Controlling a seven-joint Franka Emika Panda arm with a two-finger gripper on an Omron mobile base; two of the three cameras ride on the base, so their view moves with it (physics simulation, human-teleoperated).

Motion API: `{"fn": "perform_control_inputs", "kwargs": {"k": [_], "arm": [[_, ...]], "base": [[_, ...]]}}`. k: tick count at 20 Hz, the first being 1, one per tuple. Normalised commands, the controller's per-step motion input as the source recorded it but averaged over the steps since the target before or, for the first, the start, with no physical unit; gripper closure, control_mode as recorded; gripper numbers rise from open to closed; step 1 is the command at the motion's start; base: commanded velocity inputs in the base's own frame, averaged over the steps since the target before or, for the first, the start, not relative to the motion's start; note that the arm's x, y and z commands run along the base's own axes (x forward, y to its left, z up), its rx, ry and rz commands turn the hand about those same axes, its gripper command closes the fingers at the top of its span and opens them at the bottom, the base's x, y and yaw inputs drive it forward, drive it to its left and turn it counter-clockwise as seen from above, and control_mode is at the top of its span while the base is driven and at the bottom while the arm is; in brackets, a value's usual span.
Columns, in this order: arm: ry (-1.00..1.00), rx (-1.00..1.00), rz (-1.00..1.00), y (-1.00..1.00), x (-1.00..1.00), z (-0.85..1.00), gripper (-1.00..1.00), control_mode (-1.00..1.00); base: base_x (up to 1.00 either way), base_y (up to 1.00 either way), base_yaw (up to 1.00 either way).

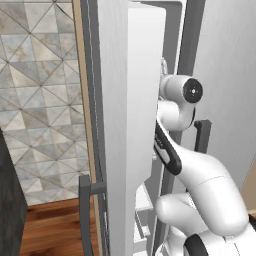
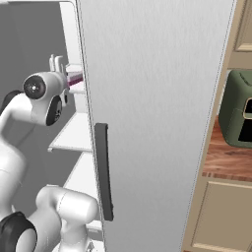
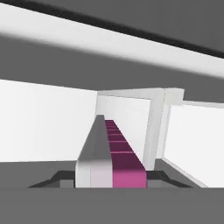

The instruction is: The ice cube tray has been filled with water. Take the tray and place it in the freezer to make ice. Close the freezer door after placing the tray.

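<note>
Placing step: hand point(image 3: 111, 181) clamped on ice cube tray point(image 3: 114, 151) inside freezer point(image 3: 48, 122); next, release on shelf, withdraw.

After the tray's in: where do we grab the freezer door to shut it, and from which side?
Grip the dark vertical bar handle on the freezer door, on the straight run below its upper bracket. The door stands open, edge-on in the left base view, with the handle on its outer face. So probably come in from that outer side, fingers level across the bar. The bar's lower end is cut off by the frame.
</note>
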Motion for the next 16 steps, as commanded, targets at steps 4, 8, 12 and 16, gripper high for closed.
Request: {"fn": "perform_control_inputs", "kwargs": {"k": [4, 8, 12, 16], "arm": [[0.06, 0.00, 0.00, 0.14, 0.31, -0.23, 1.00, -1.00], [0.11, 0.00, 0.00, 0.07, 0.29, -0.10, 1.00, -1.00], [0.18, 0.00, 0.00, 0.00, 0.38, -0.03, 1.00, -1.00], [0.20, 0.00, 0.00, 0.00, 0.40, -0.08, 1.00, -1.00]], "base": [[0.00, 0.00, 0.00], [0.00, 0.00, 0.00], [0.00, 0.00, 0.00], [0.00, 0.00, 0.00]]}}
